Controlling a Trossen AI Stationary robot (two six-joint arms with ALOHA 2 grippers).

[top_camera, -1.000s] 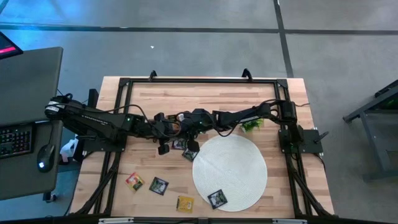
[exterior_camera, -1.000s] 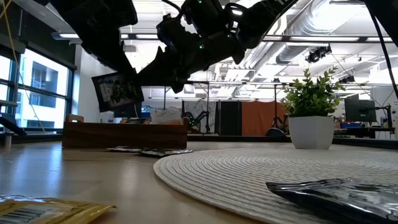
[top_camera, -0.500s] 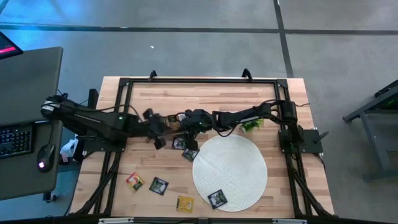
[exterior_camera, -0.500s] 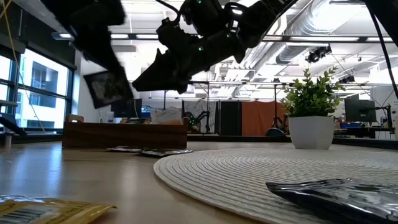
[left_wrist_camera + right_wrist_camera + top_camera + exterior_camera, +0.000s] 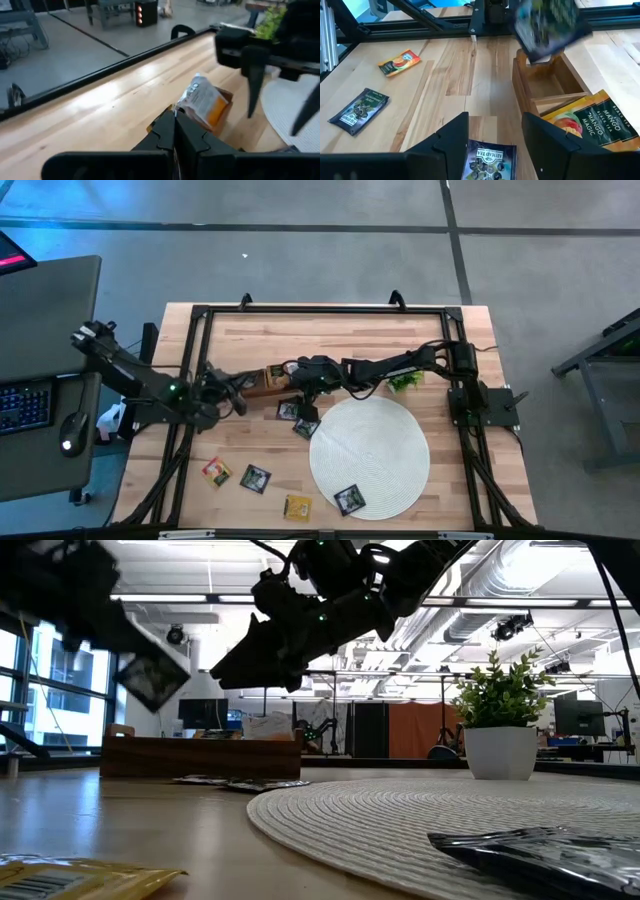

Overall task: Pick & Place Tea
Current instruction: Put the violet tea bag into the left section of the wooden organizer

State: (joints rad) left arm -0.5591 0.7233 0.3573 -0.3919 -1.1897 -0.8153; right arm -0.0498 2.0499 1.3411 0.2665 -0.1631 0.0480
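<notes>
Black foil packet [image 5: 152, 679] hangs pinched in left pincer [image 5: 240, 392] above wooden tray [image 5: 555, 86].

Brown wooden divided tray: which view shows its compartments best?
Right wrist view: it looks down into the brown wooden divided tray, showing the divider, an empty compartment and a yellow mango packet. High view: small, partly under the arms. Low view: side wall only. Left wrist view: just a corner.

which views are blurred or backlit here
Low view: the arms are dark silhouettes against bright ceiling lights, and the left arm's held tea packet is motion-blurred. Right wrist view: the same packet is smeared above the wooden tray, while packets on the table stay sharp. Left wrist view: soft overall. High view: even light.
</notes>
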